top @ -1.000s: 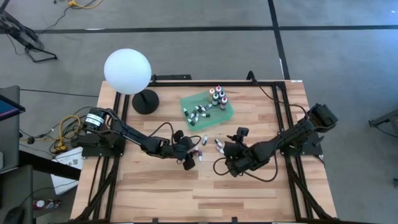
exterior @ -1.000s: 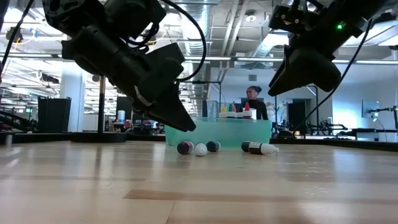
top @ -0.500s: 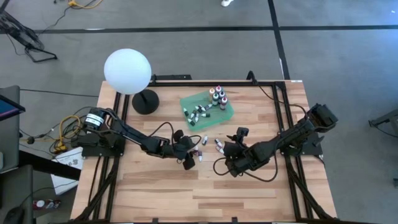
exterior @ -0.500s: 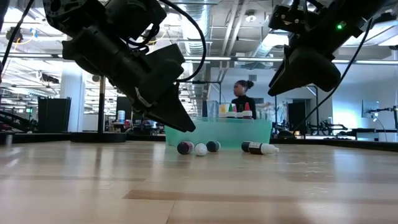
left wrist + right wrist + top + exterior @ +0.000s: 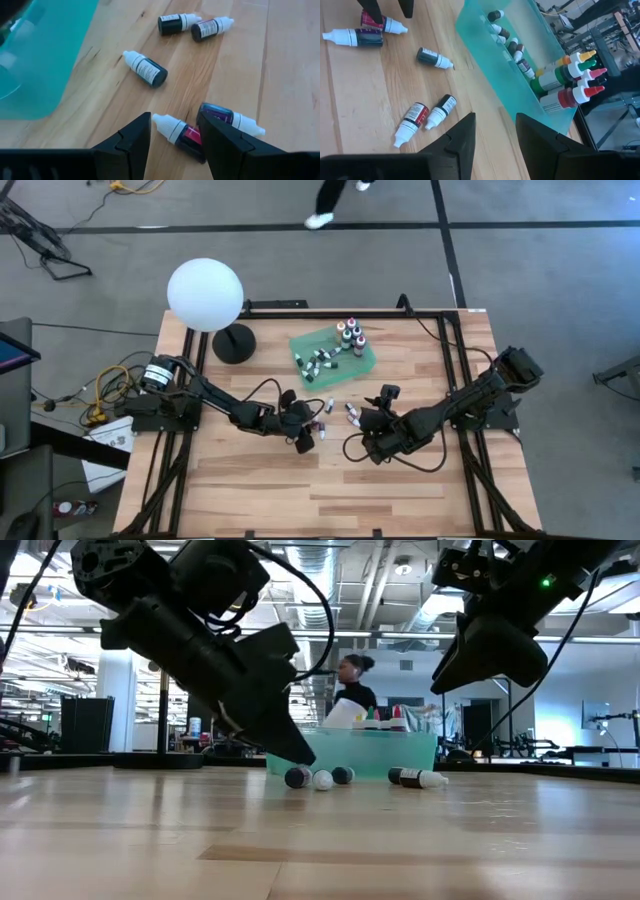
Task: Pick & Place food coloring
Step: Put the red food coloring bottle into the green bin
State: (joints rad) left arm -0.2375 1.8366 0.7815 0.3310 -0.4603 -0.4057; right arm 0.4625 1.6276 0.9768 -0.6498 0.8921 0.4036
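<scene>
Reaching in from the table's left side, the left gripper (image 5: pixel 304 442) hangs low over the wood with its fingers parted and nothing clamped between them. In its wrist view a small red dropper bottle (image 5: pixel 181 136) lies on its side in the gap between the two fingers, white tip pointing away from the gripper, and a purple one (image 5: pixel 227 116) lies just beside it, partly behind one finger. A little farther on, a dark green dropper (image 5: pixel 146 69) lies alone, and beyond it two more droppers (image 5: pixel 195 26) lie touching, all of them on the bare wood near the green tray (image 5: pixel 360 363). The tray sits toward the table's far edge; more droppers lie flat inside it, and taller bottles (image 5: pixel 574 80) with yellow, green, pink and red caps stand upright at one end. To the right, the right gripper (image 5: pixel 372 450) hovers over the table, jaws partly open and empty, with the loose pair of droppers ahead of it. A person (image 5: pixel 350 698) shows beyond the table.
</scene>
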